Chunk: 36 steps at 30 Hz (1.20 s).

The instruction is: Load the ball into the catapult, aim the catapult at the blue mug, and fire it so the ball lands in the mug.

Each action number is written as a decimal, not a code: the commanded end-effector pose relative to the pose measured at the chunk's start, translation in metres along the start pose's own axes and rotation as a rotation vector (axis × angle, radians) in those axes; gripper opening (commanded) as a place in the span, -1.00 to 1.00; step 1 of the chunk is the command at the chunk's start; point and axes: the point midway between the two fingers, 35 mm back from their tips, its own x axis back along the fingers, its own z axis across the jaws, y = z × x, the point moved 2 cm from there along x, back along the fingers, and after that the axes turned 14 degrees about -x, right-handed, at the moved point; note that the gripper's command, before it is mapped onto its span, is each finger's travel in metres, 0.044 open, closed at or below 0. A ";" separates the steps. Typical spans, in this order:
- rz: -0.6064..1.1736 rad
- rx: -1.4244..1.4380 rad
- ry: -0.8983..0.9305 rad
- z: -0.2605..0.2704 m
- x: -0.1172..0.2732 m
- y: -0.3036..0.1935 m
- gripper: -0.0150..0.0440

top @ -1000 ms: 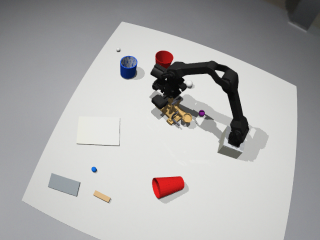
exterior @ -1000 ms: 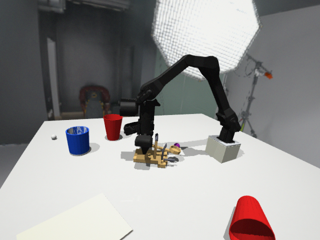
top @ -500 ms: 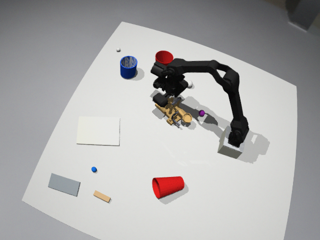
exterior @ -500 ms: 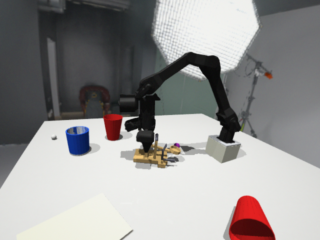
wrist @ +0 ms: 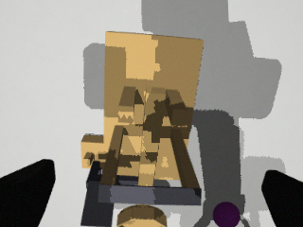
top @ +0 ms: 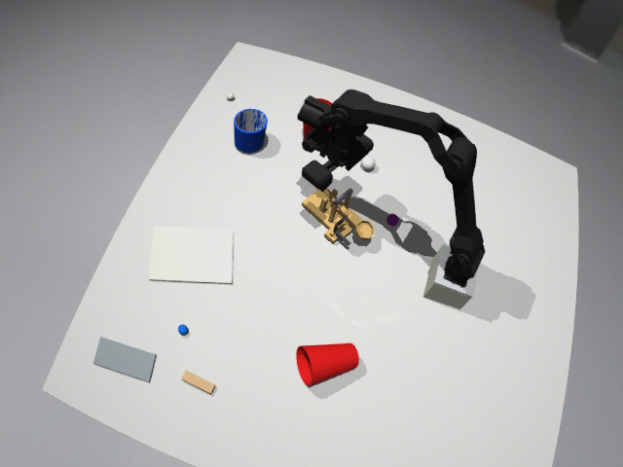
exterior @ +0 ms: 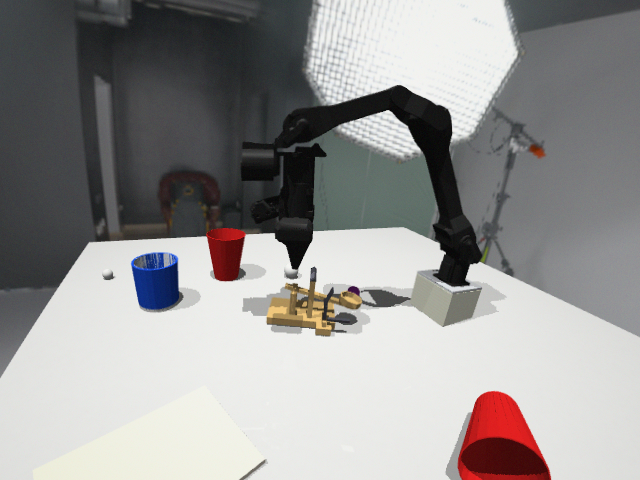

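Note:
The tan catapult [top: 314, 201] [exterior: 279, 313] [wrist: 180, 71] stands on the table, its cup [top: 364, 230] [exterior: 350, 299] [wrist: 142, 221] toward the arm's base and its other end toward the upper left in the top view. The cup looks empty. A purple ball [top: 392, 219] [exterior: 353, 290] [wrist: 226, 215] lies on the table beyond the cup, in the arm's shadow. The blue mug [top: 249, 139] [exterior: 156, 286] stands upright, up and left of the catapult in the top view. My gripper [exterior: 295, 263] [wrist: 163, 176] is open and empty above the catapult; its fingertips are hidden in the top view.
A red cup [exterior: 226, 255] stands behind the arm; another red cup [top: 329, 363] [exterior: 498, 428] lies on its side. White balls [top: 368, 163] [top: 230, 96] lie near the gripper and beyond the mug. A cream panel [top: 191, 255], blue ball [top: 183, 329], grey plate [top: 125, 359] and wooden block [top: 199, 381] lie lower left.

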 end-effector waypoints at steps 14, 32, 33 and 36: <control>-0.036 0.216 0.009 -0.073 -0.022 -0.035 0.53; -0.035 0.455 0.001 -0.133 -0.084 -0.115 0.53; -0.035 0.455 0.001 -0.133 -0.088 -0.115 0.53; -0.035 0.455 0.001 -0.133 -0.098 -0.115 0.53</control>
